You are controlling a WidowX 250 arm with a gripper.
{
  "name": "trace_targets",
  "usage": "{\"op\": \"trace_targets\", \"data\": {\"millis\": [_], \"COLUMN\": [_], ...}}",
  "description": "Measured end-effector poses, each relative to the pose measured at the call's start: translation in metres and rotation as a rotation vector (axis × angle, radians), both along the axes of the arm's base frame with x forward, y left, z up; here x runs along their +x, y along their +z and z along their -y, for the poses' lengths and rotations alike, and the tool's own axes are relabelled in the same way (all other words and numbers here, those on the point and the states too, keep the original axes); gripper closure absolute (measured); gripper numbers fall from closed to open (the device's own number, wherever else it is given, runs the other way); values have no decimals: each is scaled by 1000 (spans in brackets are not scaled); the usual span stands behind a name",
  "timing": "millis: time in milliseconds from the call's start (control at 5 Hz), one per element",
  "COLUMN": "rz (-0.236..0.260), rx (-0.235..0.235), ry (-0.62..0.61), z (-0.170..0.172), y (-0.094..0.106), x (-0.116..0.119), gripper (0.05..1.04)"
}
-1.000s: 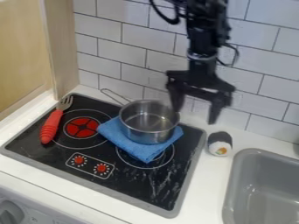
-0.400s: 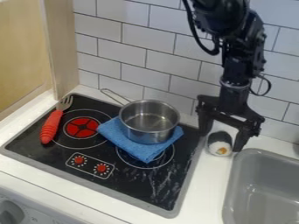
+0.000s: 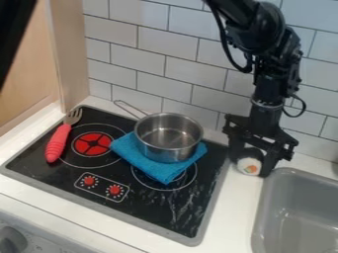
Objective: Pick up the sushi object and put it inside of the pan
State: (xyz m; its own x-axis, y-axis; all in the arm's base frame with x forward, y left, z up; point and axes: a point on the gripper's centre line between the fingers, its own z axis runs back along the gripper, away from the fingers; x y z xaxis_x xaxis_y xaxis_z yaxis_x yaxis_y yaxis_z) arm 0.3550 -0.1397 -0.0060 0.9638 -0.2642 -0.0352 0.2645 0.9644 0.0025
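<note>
One black robot hand (image 3: 251, 162), pointed straight down around the sushi roll (image 3: 249, 167); whether it grips, cannot tell. Sushi roll sits on the white table (image 3: 232, 210), between cooktop (image 3: 155, 210) and grey sink (image 3: 262, 212).

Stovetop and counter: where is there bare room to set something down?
Bare: the counter strip between stovetop and sink, in front of the sushi; also the stovetop's front right corner. Crowded: around the sushi, where the pincer is, and the pan on its blue cloth.
</note>
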Motion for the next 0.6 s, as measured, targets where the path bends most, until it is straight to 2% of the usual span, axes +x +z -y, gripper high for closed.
{"op": "trace_targets", "data": {"millis": [200, 600], "rz": [-4, -1], "rx": [2, 0], "ry": [-2, -5], "z": [0, 0], "y": [0, 0], "x": [0, 1], "gripper": [496, 507]}}
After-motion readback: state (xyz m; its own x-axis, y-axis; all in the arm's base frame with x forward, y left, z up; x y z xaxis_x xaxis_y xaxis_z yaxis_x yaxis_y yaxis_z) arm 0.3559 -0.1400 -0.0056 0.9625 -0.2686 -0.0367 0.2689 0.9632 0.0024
